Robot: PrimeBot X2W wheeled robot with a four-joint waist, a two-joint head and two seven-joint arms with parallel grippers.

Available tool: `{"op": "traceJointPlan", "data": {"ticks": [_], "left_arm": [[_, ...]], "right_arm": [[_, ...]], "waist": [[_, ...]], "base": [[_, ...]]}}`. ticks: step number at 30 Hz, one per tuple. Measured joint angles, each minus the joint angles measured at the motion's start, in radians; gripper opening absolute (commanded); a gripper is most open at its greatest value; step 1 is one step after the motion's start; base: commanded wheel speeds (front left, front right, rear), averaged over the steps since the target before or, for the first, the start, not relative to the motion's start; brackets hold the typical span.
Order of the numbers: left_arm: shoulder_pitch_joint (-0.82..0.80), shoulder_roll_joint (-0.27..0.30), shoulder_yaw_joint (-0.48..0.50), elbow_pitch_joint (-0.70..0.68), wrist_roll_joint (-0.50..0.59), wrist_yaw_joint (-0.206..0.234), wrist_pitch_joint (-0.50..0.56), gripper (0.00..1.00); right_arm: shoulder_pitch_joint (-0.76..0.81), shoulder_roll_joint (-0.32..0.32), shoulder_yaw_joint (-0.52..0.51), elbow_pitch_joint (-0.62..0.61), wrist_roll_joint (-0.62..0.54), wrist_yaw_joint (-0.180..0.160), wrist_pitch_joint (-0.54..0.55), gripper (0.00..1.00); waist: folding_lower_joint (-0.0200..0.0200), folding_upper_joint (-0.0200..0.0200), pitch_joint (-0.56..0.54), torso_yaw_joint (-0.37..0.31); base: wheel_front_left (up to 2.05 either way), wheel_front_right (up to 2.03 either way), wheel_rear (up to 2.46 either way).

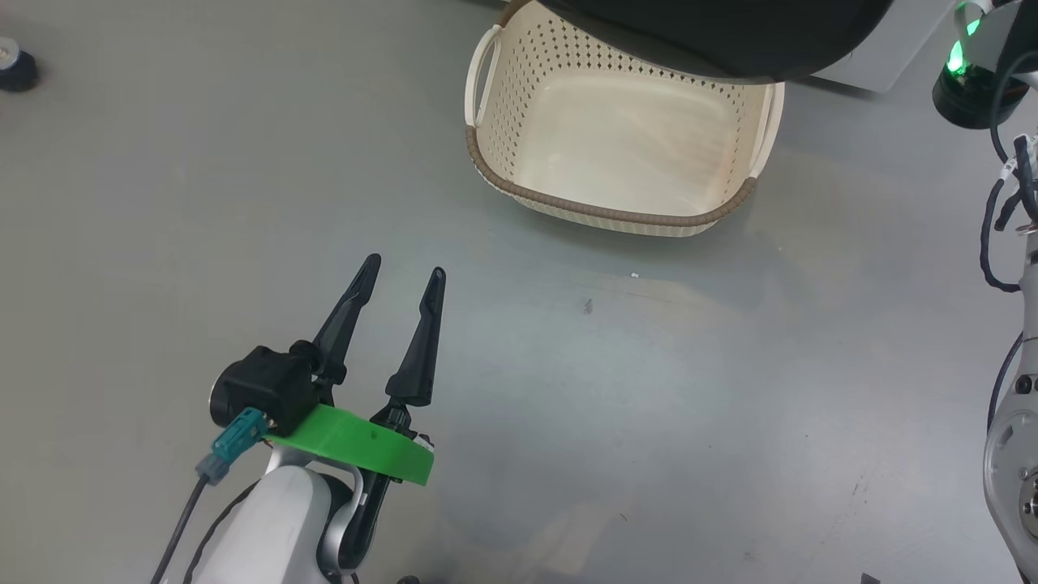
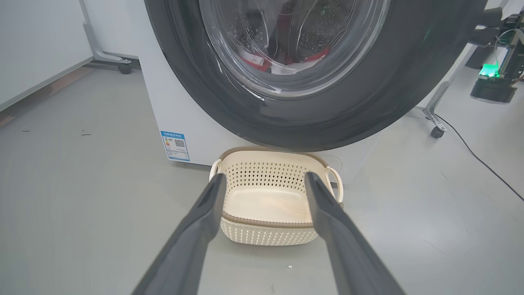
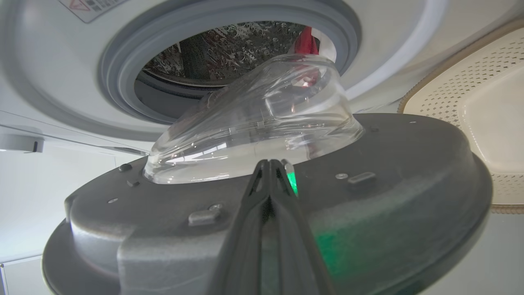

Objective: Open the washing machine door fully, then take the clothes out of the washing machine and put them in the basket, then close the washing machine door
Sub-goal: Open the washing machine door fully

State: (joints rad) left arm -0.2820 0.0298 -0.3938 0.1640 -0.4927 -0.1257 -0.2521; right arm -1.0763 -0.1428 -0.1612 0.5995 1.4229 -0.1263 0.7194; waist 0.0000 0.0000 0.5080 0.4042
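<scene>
Your right gripper (image 3: pixel 270 164) has its fingers pressed together, tips at the inner face of the door (image 3: pixel 368 164), just beside the glass bulge; I cannot tell if they touch. The door looks only part open, its face lying across those fingers, so push outward, away from the washing machine (image 2: pixel 184 114). The clothes (image 3: pixel 305 41) sit behind the door, the empty basket (image 1: pixel 616 215) under it. Your left gripper (image 1: pixel 405 265), fingers spread, hangs well apart from the door.
</scene>
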Motion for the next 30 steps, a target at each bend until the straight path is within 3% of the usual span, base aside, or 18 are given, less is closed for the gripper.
{"op": "traceJointPlan", "data": {"ticks": [30], "left_arm": [[0.002,0.000,0.013,0.021,0.011,0.000,0.000,1.00]], "right_arm": [[0.087,0.045,0.024,0.048,0.046,0.000,0.093,0.00]], "waist": [[0.0000,0.0000,-0.098,-0.011]], "base": [[0.00,0.00,0.00]]}}
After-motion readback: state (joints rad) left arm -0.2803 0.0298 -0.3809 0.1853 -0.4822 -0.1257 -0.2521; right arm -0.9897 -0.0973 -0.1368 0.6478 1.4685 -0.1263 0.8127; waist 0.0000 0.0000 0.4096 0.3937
